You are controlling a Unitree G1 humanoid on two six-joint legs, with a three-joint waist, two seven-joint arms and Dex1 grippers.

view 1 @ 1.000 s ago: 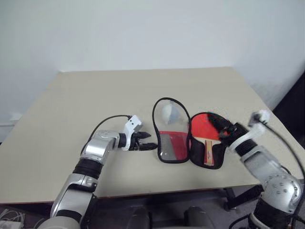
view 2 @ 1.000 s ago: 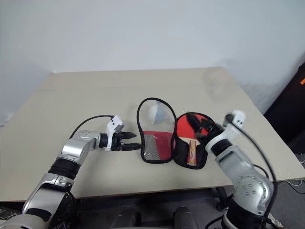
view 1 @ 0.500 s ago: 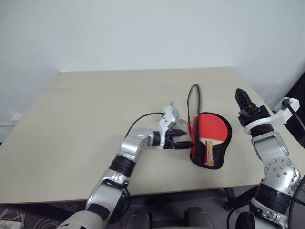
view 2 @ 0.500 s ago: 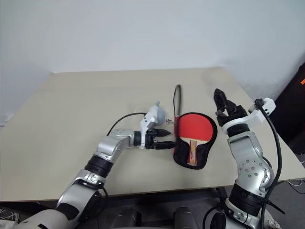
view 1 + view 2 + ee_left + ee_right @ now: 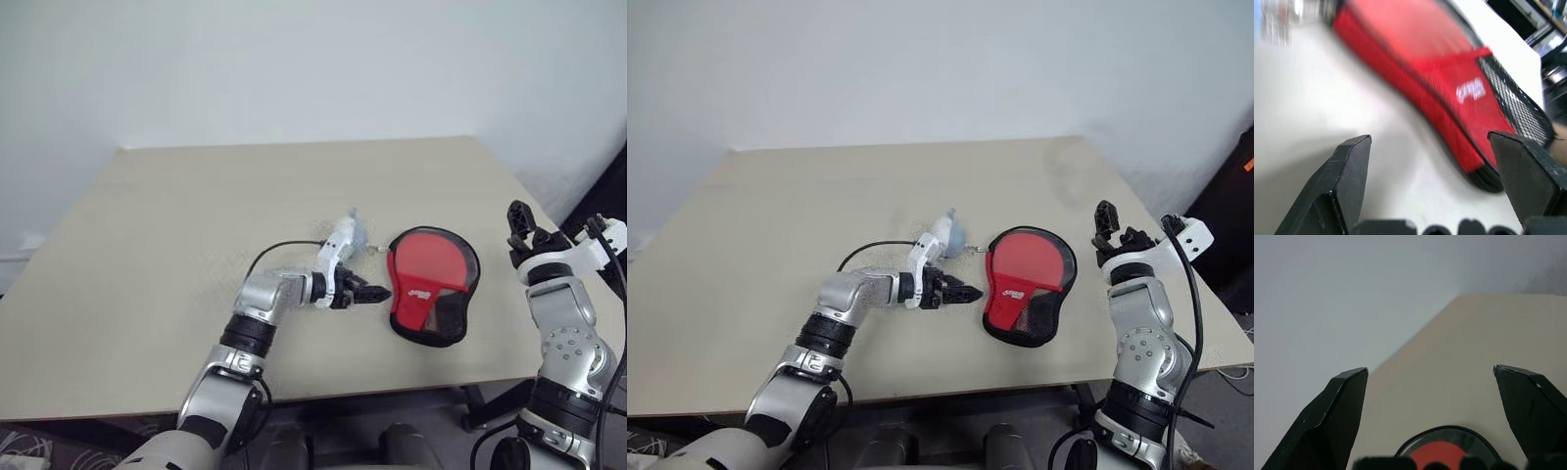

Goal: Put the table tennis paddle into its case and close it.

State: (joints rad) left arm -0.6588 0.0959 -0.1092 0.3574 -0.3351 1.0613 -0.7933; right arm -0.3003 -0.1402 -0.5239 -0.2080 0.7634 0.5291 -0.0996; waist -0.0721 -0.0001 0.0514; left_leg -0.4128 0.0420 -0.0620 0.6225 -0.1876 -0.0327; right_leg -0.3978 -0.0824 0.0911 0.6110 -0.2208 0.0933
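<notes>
One case (image 5: 432, 296), folded shut over its contents, on beige bench (image 5: 196, 215).
Case lies flat near the bench's front right edge, red panel and white logo up, black mesh toward the front. Left end effector (image 5: 376, 292) sits just beside the case's left edge, fingers spread, empty. Right end effector (image 5: 522, 220) is raised past the right edge, fingers wide, empty. Grey-blue lump (image 5: 355, 233) sits behind the left wrist.
</notes>
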